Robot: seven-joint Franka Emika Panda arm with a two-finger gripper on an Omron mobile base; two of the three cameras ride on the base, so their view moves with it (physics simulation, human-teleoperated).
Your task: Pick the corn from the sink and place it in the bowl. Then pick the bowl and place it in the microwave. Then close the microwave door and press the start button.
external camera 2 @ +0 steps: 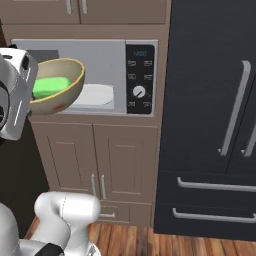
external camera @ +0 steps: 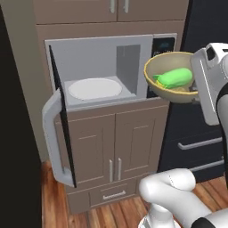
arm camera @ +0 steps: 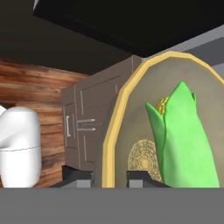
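— What stands around me?
— Taupe-brown wooden cabinets with slim silver handles (external camera: pixel 115 169), more cabinet doors above (external camera: pixel 118 9), and a drawer (external camera: pixel 114 195) near my base.
— And the floor?
— Reddish-brown wooden planks (external camera 2: pixel 165 242). To my right rises a tall black refrigerator with long grey handles (external camera 2: pixel 210 125).

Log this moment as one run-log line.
phase: carrying bowl to microwave | gripper: shut on bowl rim | corn: in bowl | microwave door: open | microwave: white turntable bare
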